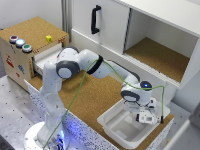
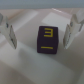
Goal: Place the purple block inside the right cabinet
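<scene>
The purple block [image 2: 49, 39] carries yellow markings on two faces — a shape like the numeral 3 on one, a short bar on the other. It lies on the pale floor of the white tub [image 1: 116, 126] at the lower right of the exterior view, on the cork counter [image 1: 90, 97]. The fingers [image 2: 10, 34] stand wide open on either side of the block, not touching it — the right cabinet [image 1: 159, 56] sits at the upper right.

You see a dark purple block [image 2: 48, 40] marked with yellow figures, lying on the pale floor of a white tub [image 1: 112, 123]. Behind that tub, the cabinet [image 1: 157, 57] shows white walls and a cork-brown floor, and a black handle [image 1: 95, 19] hangs on the white door beside it. The bench [image 1: 90, 97] is cork-brown, with a speckled white edge. Your claw [image 1: 145, 117] is white and grey.
</scene>
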You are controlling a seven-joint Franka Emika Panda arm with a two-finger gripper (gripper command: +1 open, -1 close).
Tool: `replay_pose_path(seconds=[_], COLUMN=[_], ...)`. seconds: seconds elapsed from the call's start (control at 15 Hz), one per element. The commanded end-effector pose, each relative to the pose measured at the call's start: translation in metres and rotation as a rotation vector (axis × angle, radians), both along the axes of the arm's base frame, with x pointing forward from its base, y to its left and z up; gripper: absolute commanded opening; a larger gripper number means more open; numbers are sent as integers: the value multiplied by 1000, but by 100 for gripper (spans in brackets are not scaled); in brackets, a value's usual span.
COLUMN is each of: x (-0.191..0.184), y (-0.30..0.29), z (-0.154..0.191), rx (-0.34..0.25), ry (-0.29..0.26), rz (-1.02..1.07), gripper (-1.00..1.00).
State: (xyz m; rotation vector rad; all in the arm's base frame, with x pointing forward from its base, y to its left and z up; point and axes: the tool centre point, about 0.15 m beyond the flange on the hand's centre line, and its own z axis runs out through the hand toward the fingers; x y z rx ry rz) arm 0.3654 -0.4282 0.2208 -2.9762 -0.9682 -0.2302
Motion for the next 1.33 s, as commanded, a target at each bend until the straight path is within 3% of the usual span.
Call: replay_pose_path(seconds=[0.0,0.6,0.93,1.13,1.27], x=[23,23,31,44,59], y=[-8,12,60,100,128], z=[-17,-12,81,162,204], rx=[30,-32,-1,54,100], ry=[-17,-73,-250,-421,-507], rz=[-17,-135,-311,-405,-456], gripper=[-100,-100,-100,-100,-100])
